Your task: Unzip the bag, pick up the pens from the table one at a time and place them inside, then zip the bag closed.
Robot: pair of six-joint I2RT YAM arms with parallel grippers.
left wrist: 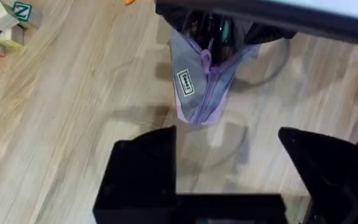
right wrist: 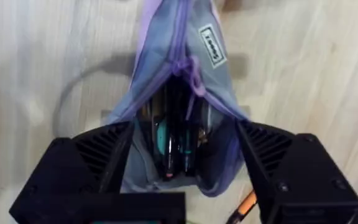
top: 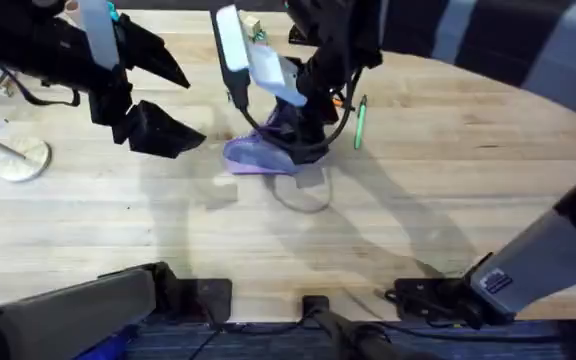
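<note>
From overhead we are seeing the right pincer (top: 303,120) sitting over the bag (top: 260,152) on the worktop (top: 418,200), a green pen (top: 360,122) lying just beside it. The left pincer (top: 158,95) is hanging released, apart from the bag. At the left wrist, the bag (left wrist: 199,87) is lying ahead of our spread fingers (left wrist: 143,171). At the right wrist, our right fingers (right wrist: 272,155) are straddling the bag's (right wrist: 185,68) open mouth, pens inside, an orange pen (right wrist: 244,207) beside them; they are not grasping it.

Lavender bag (right wrist: 179,93) — unzipped, pen-filled
</note>
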